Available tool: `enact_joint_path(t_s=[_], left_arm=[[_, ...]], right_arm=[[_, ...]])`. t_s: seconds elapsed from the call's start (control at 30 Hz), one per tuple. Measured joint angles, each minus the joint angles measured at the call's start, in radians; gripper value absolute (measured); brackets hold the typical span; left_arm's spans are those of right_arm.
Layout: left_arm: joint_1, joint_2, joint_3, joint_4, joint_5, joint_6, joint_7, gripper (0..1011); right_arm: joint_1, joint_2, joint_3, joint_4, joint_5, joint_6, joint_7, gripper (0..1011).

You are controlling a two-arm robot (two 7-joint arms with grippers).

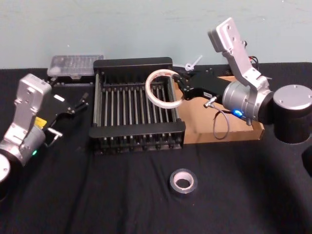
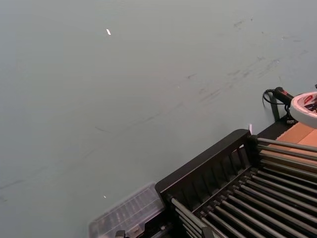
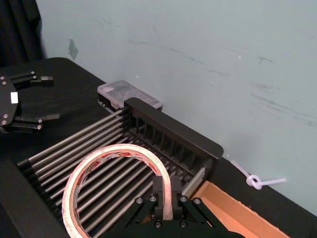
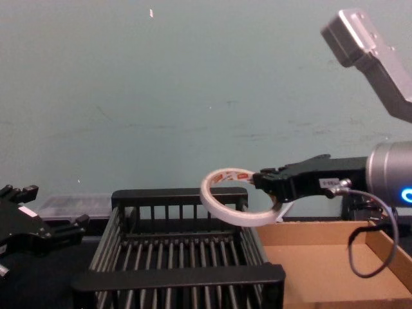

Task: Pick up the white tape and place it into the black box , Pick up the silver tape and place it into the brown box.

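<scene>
while right pincer grips it, white tape tilted over black box.

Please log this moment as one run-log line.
right gripper: holding flat white tape roll above black slatted crate | left gripper: idle

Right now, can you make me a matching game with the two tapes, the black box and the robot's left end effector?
Things:
1. white tape
2. silver tape
3. black box
4. left end effector

Places or states:
A. lying flat on the black table, in front of both boxes
B. open, off to the black box's left
C. gripped by the right end effector, up in the air
D. beside the brown box, nothing inside

Pairs: 1-C, 2-A, 3-D, 4-B
</scene>
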Motion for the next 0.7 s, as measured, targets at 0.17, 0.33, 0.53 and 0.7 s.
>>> enact_joint_path(t_s=[0.17,0.33,0.53,0.7], left_arm=[[0.000,0.000,0.000,0.000,0.000,0.000,0.000,1001],[0.000,0.000,0.000,0.000,0.000,0.000,0.000,1001],[0.000,0.000,0.000,0.000,0.000,0.000,0.000,1001],[0.000,0.000,0.000,0.000,0.000,0.000,0.000,1001]], right_arm=[[0.000,0.002,0.001,-0.001,0.000,0.000,0.000,98],[-0.002,0.004,0.002,-0.004,0.000,0.001,0.000,98],[-0.003,0.005,0.003,-0.006,0.000,0.002,0.000,98],[-0.004,0.005,0.004,-0.007,0.001,0.003,0.000,209]])
